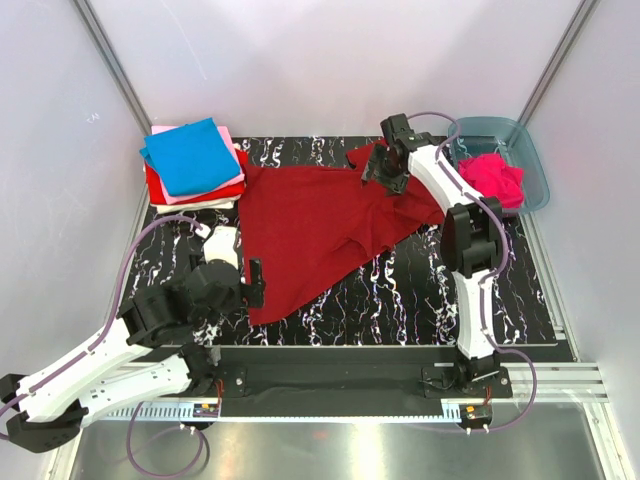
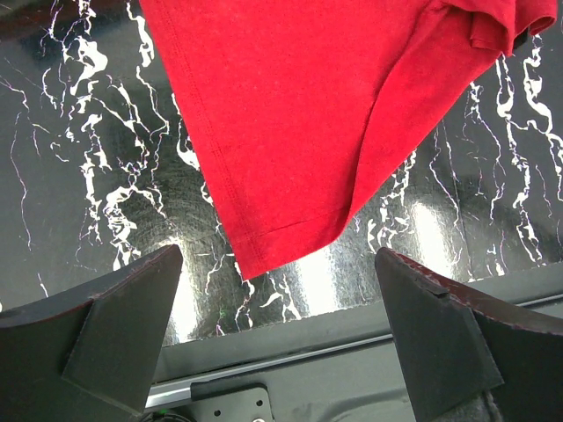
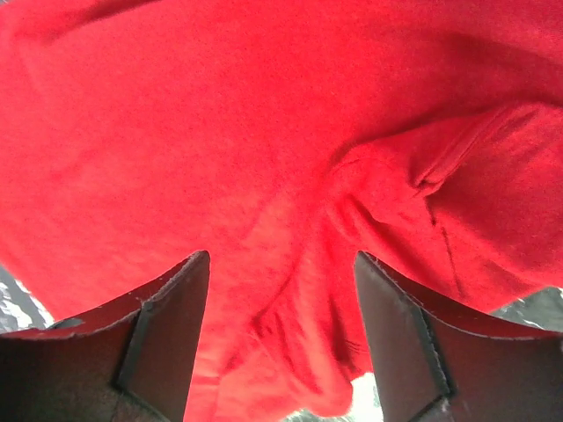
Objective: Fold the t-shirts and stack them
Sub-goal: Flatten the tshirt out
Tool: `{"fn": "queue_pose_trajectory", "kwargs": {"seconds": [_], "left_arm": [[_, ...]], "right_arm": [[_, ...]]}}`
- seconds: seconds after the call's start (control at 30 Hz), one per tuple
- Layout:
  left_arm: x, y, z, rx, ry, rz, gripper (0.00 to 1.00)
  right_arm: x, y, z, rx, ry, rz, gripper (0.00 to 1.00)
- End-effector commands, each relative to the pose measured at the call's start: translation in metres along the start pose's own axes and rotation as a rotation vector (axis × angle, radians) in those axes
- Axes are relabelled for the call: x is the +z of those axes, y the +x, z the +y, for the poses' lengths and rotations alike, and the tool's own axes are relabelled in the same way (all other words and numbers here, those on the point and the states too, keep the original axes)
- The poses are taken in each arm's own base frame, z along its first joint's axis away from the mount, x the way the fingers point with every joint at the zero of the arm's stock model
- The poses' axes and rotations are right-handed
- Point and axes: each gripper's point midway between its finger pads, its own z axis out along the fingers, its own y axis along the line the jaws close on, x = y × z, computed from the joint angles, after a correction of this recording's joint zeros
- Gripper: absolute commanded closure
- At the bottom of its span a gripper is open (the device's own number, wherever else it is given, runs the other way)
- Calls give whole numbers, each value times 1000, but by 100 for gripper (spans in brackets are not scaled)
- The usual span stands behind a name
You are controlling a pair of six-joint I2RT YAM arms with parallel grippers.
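A large dark red t-shirt (image 1: 310, 225) lies spread and rumpled on the black marbled table (image 1: 400, 300). My right gripper (image 1: 385, 172) hovers over the shirt's far right part, open, with bunched red cloth (image 3: 290, 202) between and under its fingers. My left gripper (image 1: 255, 283) is open and empty beside the shirt's near corner (image 2: 264, 255), which lies just beyond its fingertips. A stack of folded shirts sits at the far left, bright blue (image 1: 190, 157) on top, with pale pink, red and white under it. A hot pink shirt (image 1: 492, 178) lies crumpled in the tub.
A translucent blue-grey plastic tub (image 1: 535, 170) stands at the far right corner. White walls close the table on three sides. The table's near edge and a metal rail (image 2: 290, 360) run just under my left gripper.
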Motion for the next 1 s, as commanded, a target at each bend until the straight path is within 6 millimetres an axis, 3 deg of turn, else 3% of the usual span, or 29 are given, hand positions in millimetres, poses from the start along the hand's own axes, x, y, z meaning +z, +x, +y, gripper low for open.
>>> {"fn": "queue_pose_trajectory", "kwargs": {"seconds": [0.0, 0.03, 0.07, 0.1, 0.13, 0.17, 0.2, 0.23, 0.3, 0.33, 0.4, 0.43, 0.5, 0.53, 0.7, 0.97], "left_arm": [[2, -10, 1, -19, -13, -51, 1], [2, -10, 1, -18, -14, -50, 1], [3, -10, 1, -19, -18, -49, 1], [3, -10, 1, -19, -18, -49, 1], [2, -10, 1, -22, -16, -52, 1], [2, -10, 1, -21, -15, -51, 1], [2, -11, 1, -21, -14, -53, 1], [2, -10, 1, -20, -16, -52, 1], [2, -10, 1, -21, -14, -53, 1], [2, -10, 1, -21, -14, -53, 1], [2, -10, 1, -24, -13, -54, 1], [2, -10, 1, -24, -13, -54, 1], [2, -11, 1, -25, -11, -57, 1], [2, -10, 1, -23, -12, -55, 1], [4, -9, 0, -16, -18, -46, 1], [6, -8, 1, -12, -29, -40, 1]], "right_arm": [[-46, -16, -1, -77, 33, -38, 26], [-51, -20, -1, -76, 30, -63, 26], [-66, -2, -16, -61, 30, -76, 27], [-66, -8, -11, -60, 11, -104, 27], [-53, 18, -31, -52, 47, -50, 29], [-67, 20, -32, -42, 24, -76, 30], [-64, 22, -32, -22, 1, -93, 32], [-53, 49, -47, -12, 15, -32, 34], [-55, 60, -49, 10, -17, -26, 37], [-47, 81, -60, 19, -3, 20, 38], [-46, 90, -64, 34, -14, 21, 42], [-41, 105, -76, 40, 11, 51, 43], [-44, 112, -82, 59, 14, 37, 46], [-41, 124, -93, 63, 37, 54, 47], [-33, 133, -99, 68, 32, 70, 48], [-29, 114, -92, 76, -1, 32, 49]]}}
